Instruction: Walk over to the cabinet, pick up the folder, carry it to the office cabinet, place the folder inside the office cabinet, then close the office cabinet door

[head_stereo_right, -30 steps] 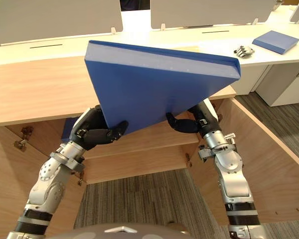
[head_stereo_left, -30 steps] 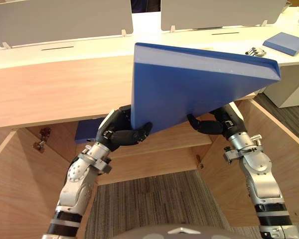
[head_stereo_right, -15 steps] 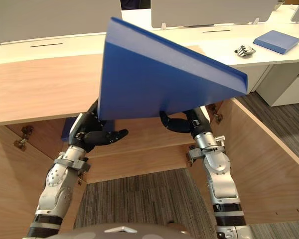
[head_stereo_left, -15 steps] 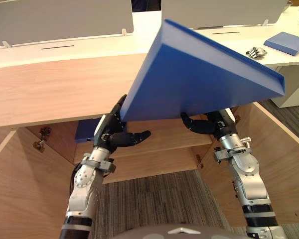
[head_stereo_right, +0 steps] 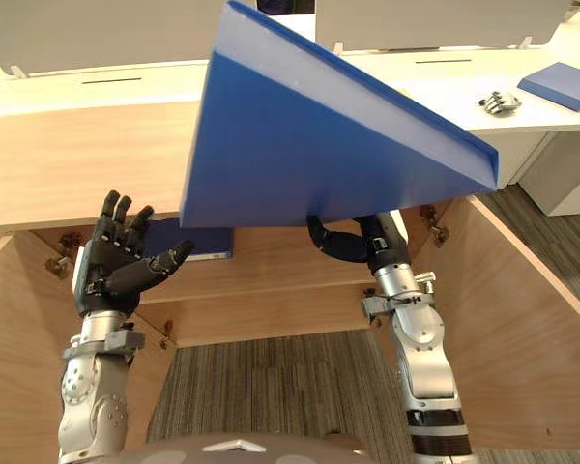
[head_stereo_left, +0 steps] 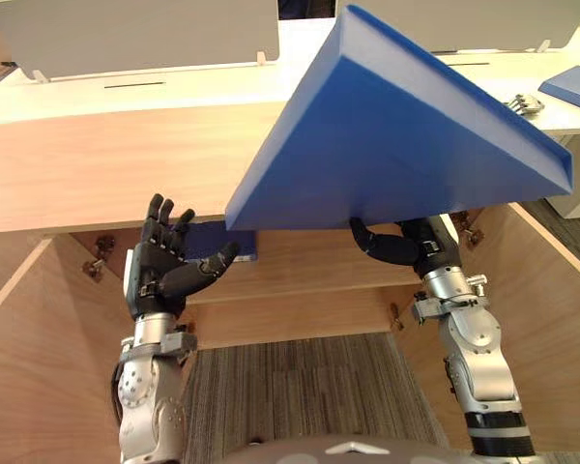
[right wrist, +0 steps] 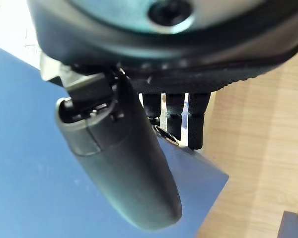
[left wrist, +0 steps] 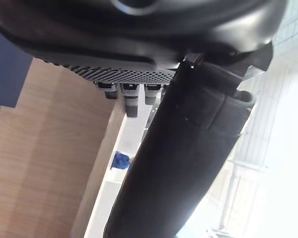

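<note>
1. Folder point(head_stereo_left: 396, 145): large, blue, held up in the air above the office cabinet point(head_stereo_left: 106, 164) and tilted steeply, with one corner pointing up and away from me.
2. Right robot hand point(head_stereo_left: 398, 247): clamped on the folder's lower edge, the thumb lying across the blue face and the fingers on the far side.
3. Left robot hand point(head_stereo_left: 164, 271): raised, fingers spread and straight, holding nothing, apart from the folder.
4. Office cabinet: light wood with a long flat top. Left door point(head_stereo_left: 29, 367) and right door point(head_stereo_left: 551, 319) both stand wide open towards me.
5. Shelf point(head_stereo_left: 309, 261): inside the cabinet, the same wood, running across the opening.
6. Second folder point(head_stereo_right: 208, 240): blue, lying flat on the shelf at its left part, just behind my left thumb.
7. Desk point(head_stereo_left: 174, 82): white, just behind the cabinet, with grey partition screens point(head_stereo_left: 135, 34) along it.
8. Third folder point(head_stereo_right: 565, 85): blue, flat on the desk at far right.
9. Small metal item point(head_stereo_right: 500, 101): on the desk near the third folder; I cannot tell what it is.
10. Carpet point(head_stereo_left: 309, 396): grey and striped, between the open doors.
</note>
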Robot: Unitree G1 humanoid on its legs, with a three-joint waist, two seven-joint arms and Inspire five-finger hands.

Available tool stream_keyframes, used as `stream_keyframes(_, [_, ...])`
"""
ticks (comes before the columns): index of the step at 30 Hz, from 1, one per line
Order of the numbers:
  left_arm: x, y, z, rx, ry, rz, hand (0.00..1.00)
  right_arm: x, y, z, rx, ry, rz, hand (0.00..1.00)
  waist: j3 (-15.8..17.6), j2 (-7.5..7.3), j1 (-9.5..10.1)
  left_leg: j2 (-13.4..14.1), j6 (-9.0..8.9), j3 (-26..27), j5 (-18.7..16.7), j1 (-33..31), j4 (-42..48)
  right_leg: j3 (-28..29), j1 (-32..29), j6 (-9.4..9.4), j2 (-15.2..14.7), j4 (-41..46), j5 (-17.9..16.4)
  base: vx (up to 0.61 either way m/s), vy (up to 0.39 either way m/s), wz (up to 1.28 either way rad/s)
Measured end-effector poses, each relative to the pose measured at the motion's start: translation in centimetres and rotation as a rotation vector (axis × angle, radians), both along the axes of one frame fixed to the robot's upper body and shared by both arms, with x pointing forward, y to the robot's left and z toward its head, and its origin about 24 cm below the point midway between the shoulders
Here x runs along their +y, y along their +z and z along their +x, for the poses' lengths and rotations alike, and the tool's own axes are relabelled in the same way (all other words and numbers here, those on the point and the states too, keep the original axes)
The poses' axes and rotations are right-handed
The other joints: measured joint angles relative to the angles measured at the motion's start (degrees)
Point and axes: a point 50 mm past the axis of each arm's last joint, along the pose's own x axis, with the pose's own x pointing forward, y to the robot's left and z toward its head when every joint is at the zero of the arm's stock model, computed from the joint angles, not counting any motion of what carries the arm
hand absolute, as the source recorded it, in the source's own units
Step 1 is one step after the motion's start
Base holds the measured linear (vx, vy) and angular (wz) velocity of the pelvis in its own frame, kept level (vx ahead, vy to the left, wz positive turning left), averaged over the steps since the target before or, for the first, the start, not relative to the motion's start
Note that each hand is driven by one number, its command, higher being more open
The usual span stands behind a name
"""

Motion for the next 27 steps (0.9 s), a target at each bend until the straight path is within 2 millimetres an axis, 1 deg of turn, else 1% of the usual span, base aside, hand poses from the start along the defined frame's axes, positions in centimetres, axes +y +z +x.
stream_keyframes(4, [0.0, 0.0, -0.9, -0.013, -0.017, -0.033, 1.0, 0.0, 0.0, 0.0, 0.0, 0.004, -0.001, 0.0, 0.02, 0.01, 0.51, 0.0, -0.06, -0.33, 0.24, -0.14, -0.21, -0.28, 0.01, 0.16, 0.0, -0.03, -0.22, -0.03, 0.001, 0.06])
stream_keyframes(10, [0.1, -1.1, -2.2, 0.029, -0.038, -0.055, 1.0, 0.0, -0.2, -0.3, 0.007, 0.008, -0.004, 0.0, 0.09, -0.09, 0.88, 0.02, -0.22, -1.68, 0.57, -0.37, -0.48, -1.61, 0.33, 0.04, 0.03, 0.07, -0.7, -0.01, -0.006, 0.11])
stream_keyframes(11, [0.1, -2.1, -2.5, 0.069, -0.033, -0.067, 1.0, 0.0, -0.2, -0.3, 0.008, 0.013, -0.006, 0.0, 0.09, -0.09, 1.43, 0.02, -0.24, -1.9, 0.59, -0.4, -0.52, -1.83, 0.43, -0.02, 0.04, 0.07, -0.79, 0.0, -0.001, 0.06])
stream_keyframes(12, [0.1, -2.3, -2.6, 0.08, -0.031, -0.07, 1.0, 0.0, -0.2, -0.3, 0.008, 0.014, -0.007, 0.0, 0.1, -0.08, 1.46, 0.02, -0.24, -1.99, 0.59, -0.4, -0.53, -1.91, 0.5, -0.02, 0.03, 0.07, -0.81, -0.01, -0.003, 0.14])
stream_keyframes(14, [0.5, -4.8, -3.1, 0.194, -0.002, -0.092, 1.0, 0.2, -0.2, -0.3, 0.011, 0.027, -0.013, 0.0, 0.13, -0.2, 1.48, 0.0, -0.31, -2.87, 0.74, -0.29, -0.77, -2.78, 0.95, -0.01, 0.03, 0.09, -1.02, -0.01, -0.006, 0.18])
stream_keyframes(15, [0.6, -5.4, -3.3, 0.227, 0.008, -0.093, 1.0, 0.3, -0.2, -0.3, 0.011, 0.031, -0.013, 0.0, 0.17, -0.3, 1.55, 0.0, -0.34, -2.92, 0.81, -0.28, -0.93, -2.84, 0.94, -0.04, 0.04, 0.11, -1.13, -0.01, -0.004, 0.11])
stream_keyframes(16, [1.0, -6.7, -3.9, 0.296, 0.035, -0.098, 1.0, 0.6, -0.3, -0.3, 0.013, 0.042, -0.013, 0.0, 0.26, -0.49, 1.6, 0.01, -0.39, -3.03, 1.01, -0.25, -1.29, -2.94, 0.9, -0.03, 0.08, 0.11, -1.27, -0.01, -0.002, 0.05])
stream_keyframes(17, [1.1, -7.2, -4.3, 0.329, 0.051, -0.104, 1.0, 0.7, -0.3, -0.3, 0.015, 0.049, -0.014, 0.0, 0.32, -0.57, 1.6, 0.01, -0.41, -3.06, 1.06, -0.23, -1.42, -3.0, 0.89, -0.01, 0.09, 0.11, -1.32, 0.0, -0.002, 0.04])
stream_keyframes(19, [1.5, -9.2, -5.4, 0.439, 0.104, -0.119, 1.0, 1.2, -0.4, -0.3, 0.019, 0.068, -0.028, 0.0, 0.37, -0.65, 1.76, 0.01, -0.42, -3.17, 1.08, -0.24, -1.58, -3.13, 0.87, -0.03, 0.11, 0.11, -1.37, 0.0, 0.0, 0.02])
stream_keyframes(22, [1.9, -10.7, -6.5, 0.532, 0.15, -0.116, 1.0, 1.8, -0.6, -0.4, 0.026, 0.092, -0.057, 0.0, 0.43, -0.75, 1.83, 0.01, -0.42, -3.31, 1.08, -0.24, -1.69, -3.19, 0.85, -0.03, 0.11, 0.14, -1.38, 0.0, 0.003, 0.01])
stream_keyframes(27, [2.1, -12.7, -7.1, 0.656, 0.17, -0.069, 1.0, 3.0, -1.3, -0.6, 0.057, 0.168, -0.076, 0.0, 0.44, -0.77, 1.81, 0.0, -0.42, -3.37, 1.07, -0.22, -1.71, -3.13, 0.83, -0.1, 0.1, 0.21, -1.43, 0.0, 0.0, 0.0])
